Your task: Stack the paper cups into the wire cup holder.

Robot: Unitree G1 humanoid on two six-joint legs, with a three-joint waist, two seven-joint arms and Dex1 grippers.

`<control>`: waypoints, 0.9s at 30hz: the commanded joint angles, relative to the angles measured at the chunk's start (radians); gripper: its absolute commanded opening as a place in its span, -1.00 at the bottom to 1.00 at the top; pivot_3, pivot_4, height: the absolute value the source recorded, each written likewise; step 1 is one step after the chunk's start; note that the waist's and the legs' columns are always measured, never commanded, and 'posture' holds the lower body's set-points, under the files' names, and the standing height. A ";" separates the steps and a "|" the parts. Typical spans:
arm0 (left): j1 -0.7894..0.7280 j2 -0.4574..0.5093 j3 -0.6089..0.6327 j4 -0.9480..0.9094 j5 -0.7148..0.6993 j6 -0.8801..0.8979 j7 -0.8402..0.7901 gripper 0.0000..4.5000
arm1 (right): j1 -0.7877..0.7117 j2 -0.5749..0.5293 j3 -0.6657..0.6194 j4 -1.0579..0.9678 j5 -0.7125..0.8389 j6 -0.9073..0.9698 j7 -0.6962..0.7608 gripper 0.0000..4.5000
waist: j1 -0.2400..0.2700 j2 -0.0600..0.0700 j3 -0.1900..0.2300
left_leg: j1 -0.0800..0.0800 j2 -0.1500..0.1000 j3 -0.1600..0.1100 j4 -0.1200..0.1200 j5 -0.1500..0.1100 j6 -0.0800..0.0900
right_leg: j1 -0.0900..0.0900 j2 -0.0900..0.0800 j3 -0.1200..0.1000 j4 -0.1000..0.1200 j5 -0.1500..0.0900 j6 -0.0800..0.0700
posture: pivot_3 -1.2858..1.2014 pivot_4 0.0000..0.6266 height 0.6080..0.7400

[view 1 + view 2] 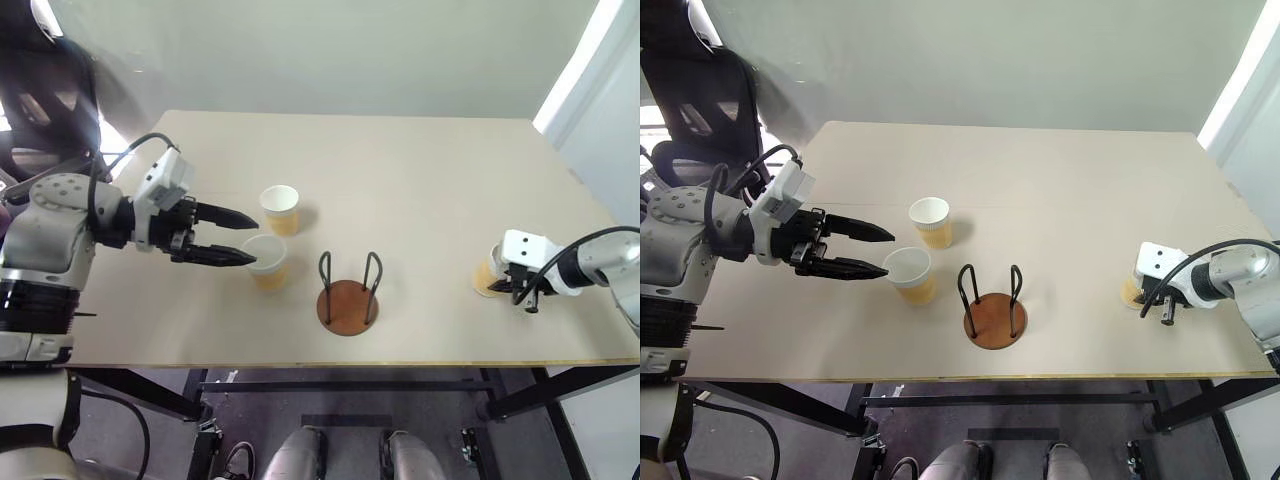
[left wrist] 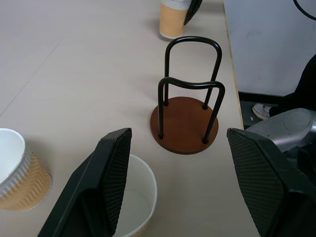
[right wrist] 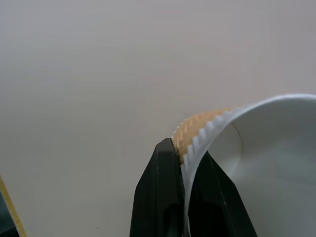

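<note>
right pincer [image 3: 183,197] pinches wall of a paper cup [image 3: 256,148] at worktop's right | left pincer [image 1: 232,238] wide beside two cups [image 1: 266,259] | wire cup holder [image 1: 348,300] empty | you: thin, crushable; grip lightly at rim

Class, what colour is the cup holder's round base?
Reddish-brown, under black wire loops; the wire cup holder shows best in the left wrist view.

Both head eyes are looking down over the whole worktop [image 1: 420,190], the left wrist camera is facing the wire cup holder [image 2: 186,116] closely, sharing it with them, the right wrist camera is pressing near a cup [image 3: 256,148].
</note>
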 commanded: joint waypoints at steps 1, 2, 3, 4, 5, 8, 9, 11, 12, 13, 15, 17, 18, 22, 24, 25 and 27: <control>-0.022 0.006 0.057 -0.022 -0.044 0.008 -0.030 0.47 | -0.009 -0.028 -0.060 -0.080 0.025 0.029 0.016 -0.97 | 0.000 0.000 0.000 | 0.000 0.000 0.000 0.000 0.000 0.000 | 0.000 0.000 0.000 0.000 0.000 0.000 | 0.03 -0.52 1.00; -0.026 0.002 0.071 -0.022 -0.060 0.016 -0.030 0.47 | -0.008 -0.029 -0.069 -0.101 0.036 0.042 0.020 -0.97 | 0.000 0.000 0.000 | 0.000 0.000 0.000 0.000 0.000 0.000 | 0.000 0.000 0.000 0.000 0.000 0.000 | 0.03 -0.52 1.00; -0.027 -0.008 0.097 -0.016 -0.075 0.016 -0.022 0.47 | -0.006 -0.031 -0.080 -0.126 0.048 0.058 0.024 -0.97 | 0.000 0.000 0.000 | 0.000 0.000 0.000 0.000 0.000 0.000 | 0.000 0.000 0.000 0.000 0.000 0.000 | 0.03 -0.52 1.00; -0.025 -0.016 0.121 -0.009 -0.087 0.012 -0.013 0.47 | -0.004 -0.034 -0.089 -0.147 0.058 0.071 0.026 -0.97 | 0.000 0.000 0.000 | -0.001 0.000 0.000 0.000 0.000 0.000 | -0.001 0.000 0.000 0.000 0.000 0.000 | 0.03 -0.52 1.00; -0.019 -0.027 0.148 0.000 -0.099 0.007 0.004 0.47 | 0.000 -0.037 -0.097 -0.164 0.065 0.081 0.027 -0.97 | 0.000 0.000 0.000 | -0.001 0.000 0.000 -0.001 0.000 0.000 | -0.001 0.000 0.000 0.000 0.000 0.000 | 0.03 -0.52 1.00; 0.024 -0.059 0.222 0.001 -0.132 0.009 0.043 0.47 | 0.007 -0.048 -0.122 -0.210 0.091 0.107 0.033 -0.97 | 0.000 0.000 0.000 | 0.000 0.000 0.000 -0.001 0.000 -0.001 | -0.001 0.000 0.000 0.000 0.000 -0.001 | 0.03 -0.52 1.00; 0.047 -0.074 0.251 -0.004 -0.148 0.017 0.060 0.47 | 0.003 -0.049 -0.128 -0.226 0.102 0.117 0.036 -0.97 | 0.000 0.000 0.000 | 0.000 0.000 0.000 -0.001 0.000 -0.001 | -0.001 0.000 0.000 0.000 0.000 -0.001 | 0.03 -0.52 1.00; 0.097 -0.086 0.281 -0.014 -0.156 0.018 0.069 0.47 | -0.012 -0.050 -0.140 -0.254 0.124 0.136 0.044 -0.97 | -0.001 0.000 0.000 | 0.000 0.000 0.000 -0.001 0.000 -0.001 | -0.001 0.000 0.000 0.000 -0.001 -0.001 | 0.03 -0.52 1.00; 0.127 -0.085 0.290 -0.021 -0.153 0.017 0.069 0.47 | -0.028 -0.050 -0.146 -0.270 0.138 0.146 0.050 -0.97 | -0.002 0.000 0.000 | 0.001 0.000 0.000 -0.001 0.000 -0.001 | -0.001 0.000 0.000 0.000 -0.001 -0.001 | 0.03 -0.52 1.00; 0.155 -0.082 0.296 -0.026 -0.149 0.014 0.071 0.47 | -0.056 -0.048 -0.155 -0.294 0.159 0.162 0.058 -0.97 | -0.003 0.000 0.000 | 0.001 0.000 0.000 -0.001 0.000 -0.001 | 0.000 0.000 0.000 0.001 -0.001 -0.001 | 0.03 -0.52 1.00; 0.194 -0.078 0.302 -0.034 -0.136 0.004 0.073 0.47 | -0.122 -0.036 -0.171 -0.340 0.213 0.208 0.070 -0.97 | -0.005 0.000 0.000 | 0.001 0.000 0.000 -0.001 0.001 -0.002 | -0.001 0.000 0.000 0.001 -0.001 -0.001 | 0.03 -0.52 1.00; 0.223 -0.077 0.303 -0.031 -0.122 -0.016 0.074 0.47 | -0.236 0.003 -0.180 -0.389 0.290 0.280 0.070 -0.97 | -0.006 0.001 0.000 | 0.001 0.000 0.000 -0.001 0.001 -0.002 | -0.001 0.001 0.000 0.001 0.000 -0.001 | 0.03 -0.52 1.00; 0.236 -0.079 0.303 -0.026 -0.115 -0.029 0.074 0.47 | -0.317 0.039 -0.181 -0.412 0.335 0.328 0.058 -0.97 | -0.008 0.001 0.000 | 0.001 0.000 0.000 -0.002 0.002 -0.002 | -0.001 0.001 0.000 0.002 0.000 -0.001 | 0.03 -0.52 1.00; 0.258 -0.087 0.300 -0.028 -0.102 -0.049 0.076 0.47 | -0.504 0.174 -0.155 -0.470 0.426 0.474 -0.033 -0.97 | -0.012 -0.004 -0.003 | 0.004 0.000 0.000 -0.010 0.007 -0.004 | -0.002 0.001 0.000 0.001 -0.001 -0.008 | 0.03 -0.52 1.00; 0.266 -0.088 0.293 -0.027 -0.091 -0.060 0.076 0.47 | -0.566 0.268 -0.135 -0.492 0.461 0.568 -0.115 -0.97 | -0.010 -0.006 -0.003 | 0.008 0.000 -0.002 -0.014 0.008 -0.005 | 0.000 0.001 0.000 0.001 -0.004 -0.012 | 0.03 -0.52 1.00; 0.269 -0.088 0.291 -0.027 -0.089 -0.063 0.077 0.47 | -0.588 0.310 -0.113 -0.498 0.460 0.601 -0.153 -0.97 | -0.011 -0.005 -0.003 | 0.011 0.000 -0.002 -0.015 0.007 -0.005 | 0.001 0.001 0.000 0.001 -0.005 -0.013 | 0.03 -0.52 1.00; 0.272 -0.091 0.292 -0.030 -0.086 -0.065 0.078 0.47 | -0.603 0.366 -0.081 -0.504 0.454 0.650 -0.210 -0.97 | -0.010 -0.005 -0.003 | 0.010 -0.001 -0.002 -0.017 0.009 -0.006 | -0.001 0.001 0.000 0.002 -0.004 -0.014 | 0.03 -0.52 1.00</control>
